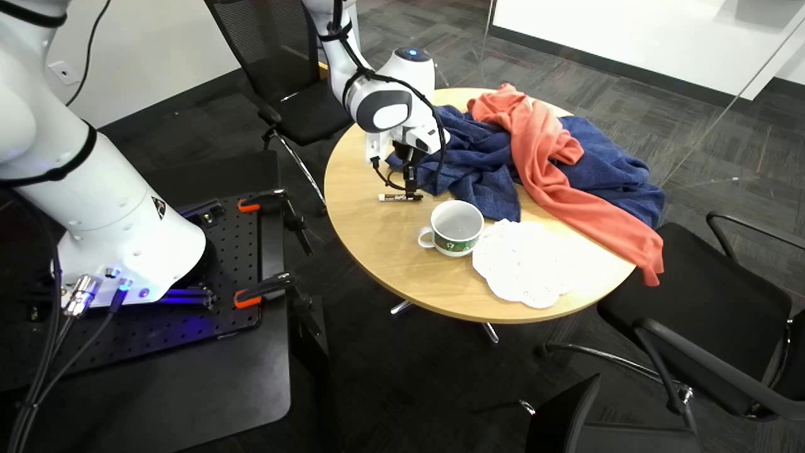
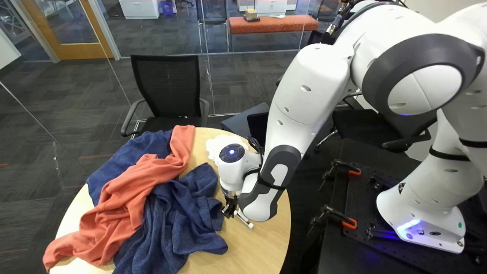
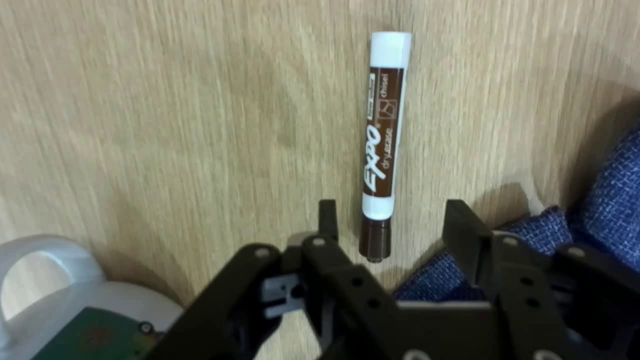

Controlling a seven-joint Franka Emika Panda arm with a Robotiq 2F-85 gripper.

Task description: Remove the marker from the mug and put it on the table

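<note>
The marker, with a white body, brown label and dark brown cap, lies flat on the light wood table. It also shows in both exterior views. My gripper is open, with a finger on either side of the marker's cap end and gaps to both. In an exterior view the gripper is low over the table at the cap end. The white mug with a green band stands upright beside it; its handle side shows in the wrist view. The arm hides the mug in an exterior view.
A dark blue cloth lies close to the gripper, with its corner under the right finger side in the wrist view. An orange cloth lies over it. A white lacy cloth lies beside the mug. Black chairs surround the table.
</note>
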